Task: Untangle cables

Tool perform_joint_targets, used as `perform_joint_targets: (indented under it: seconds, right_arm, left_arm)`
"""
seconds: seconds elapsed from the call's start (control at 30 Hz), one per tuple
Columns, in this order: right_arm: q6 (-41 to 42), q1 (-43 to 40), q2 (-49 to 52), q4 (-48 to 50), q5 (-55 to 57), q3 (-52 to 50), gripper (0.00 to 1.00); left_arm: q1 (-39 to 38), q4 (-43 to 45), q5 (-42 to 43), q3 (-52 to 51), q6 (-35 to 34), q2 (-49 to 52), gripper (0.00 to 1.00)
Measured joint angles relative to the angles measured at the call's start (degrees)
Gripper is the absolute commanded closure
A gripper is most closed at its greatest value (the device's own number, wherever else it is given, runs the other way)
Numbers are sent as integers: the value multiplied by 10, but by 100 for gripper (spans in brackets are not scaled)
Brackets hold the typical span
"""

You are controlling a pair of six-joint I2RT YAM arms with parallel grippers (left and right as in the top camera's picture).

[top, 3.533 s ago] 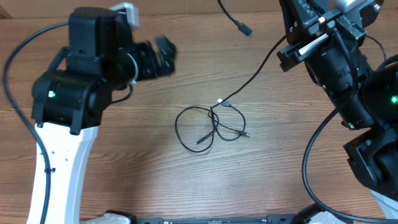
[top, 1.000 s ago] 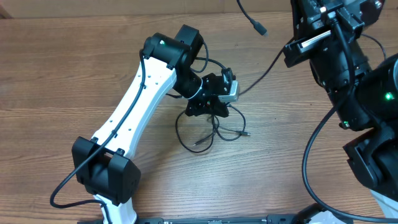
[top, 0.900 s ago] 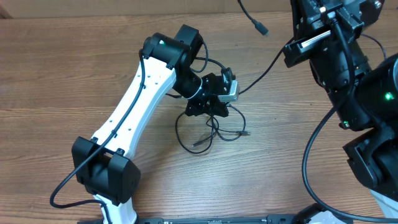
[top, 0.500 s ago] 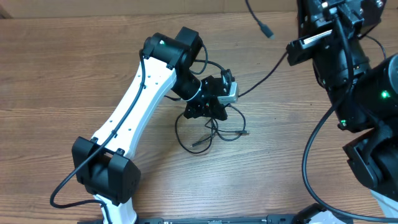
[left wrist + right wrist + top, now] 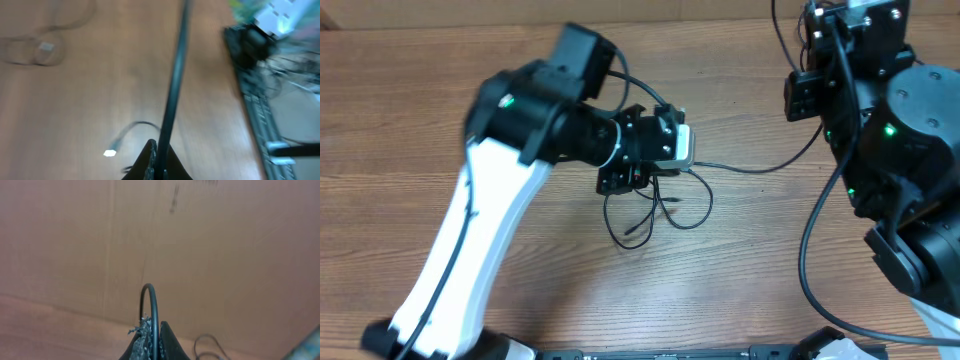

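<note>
Partly hidden cables [image 5: 658, 205], blurred left end effector [image 5: 159, 161]

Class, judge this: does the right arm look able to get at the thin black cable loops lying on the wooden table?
Probably not as it stands: the right gripper is shut on a strand, and the left gripper hangs right over the thin black cable loops.

Wooden table backed by cardboard

A brown wooden table [image 5: 420, 130] is filling the view, its grain running left to right under soft, even light. A tan cardboard panel [image 5: 225, 245] is standing along the far edge (a faint vertical seam is crossing it), and a black rail [image 5: 660, 354] is lying along the near edge.
</note>
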Motion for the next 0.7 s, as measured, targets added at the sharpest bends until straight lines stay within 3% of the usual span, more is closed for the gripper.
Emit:
perform_joint_targets:
  seconds: [0.23,0.37,0.53,0.57,0.6,0.7]
  right_arm:
    - [38,0,37,-39,5,0,91]
    - [46,0,59,-54,-2,0,74]
    - [52,0,73,-70,-16,0,41]
    - [53,0,74,-72,-17,0,13]
    - [54,0,74,-73,-19,0,2]
    - [54,0,74,-75,-21,0,0]
  left_arm:
    - [18,123,-71,5,-164,-84,96]
    - [18,169,-126,6,-257,-108,96]
    - [18,200,-193,6,-349,-126,96]
    - [18,204,-204,6,-364,-127,96]
    - [18,209,-214,6,-378,-127,96]
    - [18,217,-235,6,-410,-127,96]
